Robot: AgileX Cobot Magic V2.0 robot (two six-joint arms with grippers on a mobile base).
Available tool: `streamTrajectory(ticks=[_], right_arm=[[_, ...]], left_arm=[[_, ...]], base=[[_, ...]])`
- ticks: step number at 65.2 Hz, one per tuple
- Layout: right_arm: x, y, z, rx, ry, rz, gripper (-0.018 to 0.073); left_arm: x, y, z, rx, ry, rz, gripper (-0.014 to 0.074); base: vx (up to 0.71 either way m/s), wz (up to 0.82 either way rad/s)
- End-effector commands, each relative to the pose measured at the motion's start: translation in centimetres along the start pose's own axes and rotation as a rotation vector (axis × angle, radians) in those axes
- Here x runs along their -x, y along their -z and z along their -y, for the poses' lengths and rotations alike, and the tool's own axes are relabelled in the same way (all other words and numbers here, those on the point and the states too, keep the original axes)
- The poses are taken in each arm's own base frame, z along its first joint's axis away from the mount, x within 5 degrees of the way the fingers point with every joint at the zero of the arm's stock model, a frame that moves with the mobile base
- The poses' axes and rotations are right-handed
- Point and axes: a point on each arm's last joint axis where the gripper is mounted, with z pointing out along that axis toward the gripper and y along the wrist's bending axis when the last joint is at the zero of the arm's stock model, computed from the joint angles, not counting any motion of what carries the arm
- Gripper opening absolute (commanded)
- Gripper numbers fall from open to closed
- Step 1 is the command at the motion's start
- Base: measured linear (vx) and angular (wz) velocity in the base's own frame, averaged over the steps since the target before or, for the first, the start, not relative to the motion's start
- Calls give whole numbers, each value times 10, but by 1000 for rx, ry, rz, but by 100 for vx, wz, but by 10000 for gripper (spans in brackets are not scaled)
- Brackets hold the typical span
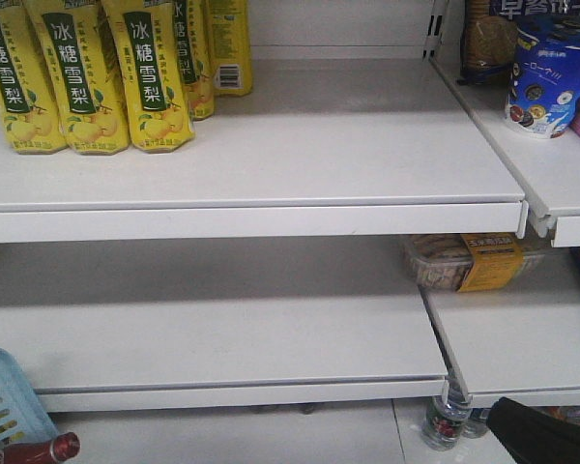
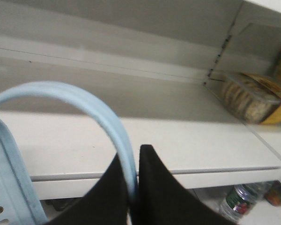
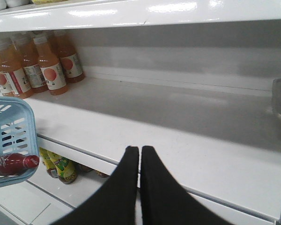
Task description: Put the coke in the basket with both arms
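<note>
1. Front view: two smooth white metal shelves point(image 1: 271, 164) run across. Yellow pear-drink bottles point(image 1: 77, 77) stand at the upper left, and a clear biscuit tub point(image 1: 464, 261) with a yellow label lies on the right-hand lower shelf. In the bottom left corner the slotted light blue basket point(image 1: 10, 391) shows one rounded corner, and the coke point(image 1: 39, 450), glossy red with a screw cap, lies tilted at that corner. Part of a black arm point(image 1: 541, 430) shows at bottom right.

2. Left wrist view: the left gripper point(image 2: 133, 187), two flat black wedges, has its jaws clamped on the basket's thin, curved pale blue handle point(image 2: 84, 101). The basket's slotted wall is at the left edge. The biscuit tub sits blurred on the shelf to the right.

3. Right wrist view: the right gripper point(image 3: 139, 161) hangs before the lower shelf with its wedge jaws pressed together, holding nothing. The coke lies on its side inside the basket at the left edge, cap pointing right. Orange juice bottles point(image 3: 47, 70) stand at the back left.
</note>
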Motion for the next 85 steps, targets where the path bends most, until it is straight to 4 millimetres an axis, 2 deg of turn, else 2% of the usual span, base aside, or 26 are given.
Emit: streamTrajectory(ticks=[1,18,40,57,85], right_arm=[[9,0,0,-14,45,20,-5],[9,0,0,-18,45,21,-5],[9,0,0,-18,45,21,-5],[9,0,0,-18,45,21,-5],[9,0,0,-14,45,20,-5]], left_arm=[[8,4,1,-10,-69,123,-6],[10,11,-11,173,-35,206,-6],[17,13,-5,121,-33,279,-6],[17,13,-4,133,-243,261,-6],[17,13,-4,148,-330,267,-6]], base=[[0,0],[0,0],[0,0],[0,0],[0,0]])
